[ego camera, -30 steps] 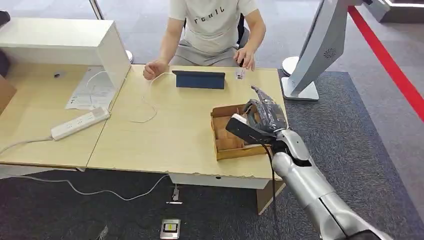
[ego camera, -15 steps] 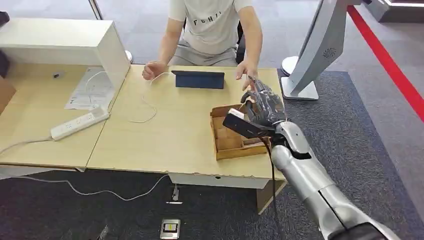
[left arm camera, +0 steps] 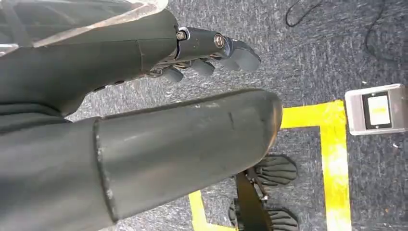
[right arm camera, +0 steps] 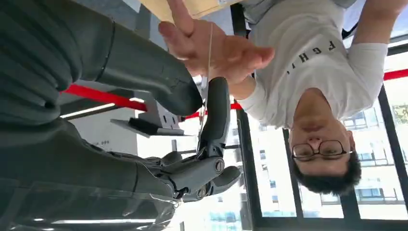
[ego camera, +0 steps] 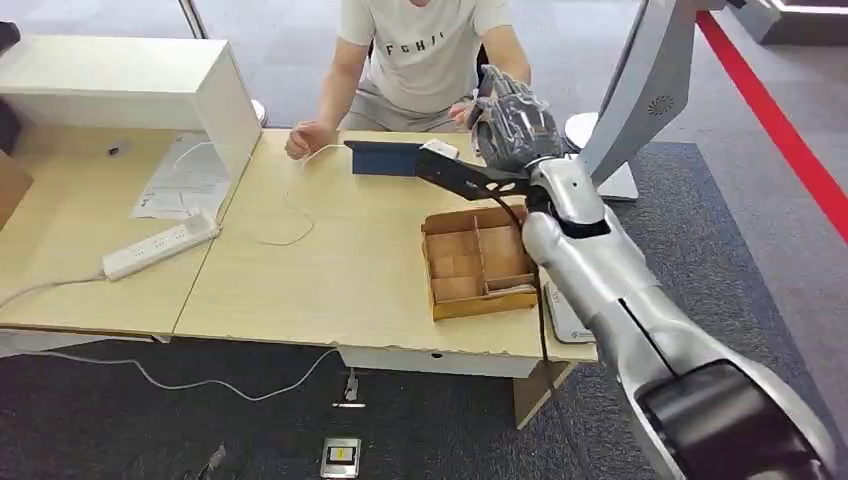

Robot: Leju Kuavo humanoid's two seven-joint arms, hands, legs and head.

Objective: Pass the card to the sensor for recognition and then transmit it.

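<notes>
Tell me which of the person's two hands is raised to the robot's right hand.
The person's hand beside the robot's right hand, open-palmed in the right wrist view. The other hand rests on the table by the white cable.

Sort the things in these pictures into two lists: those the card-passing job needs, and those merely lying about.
Job: thin pale card, pinched in the right hand; dark blue sensor stand; person's open hand.
Lying about: white power strip; printed papers; small grey floor device.
</notes>
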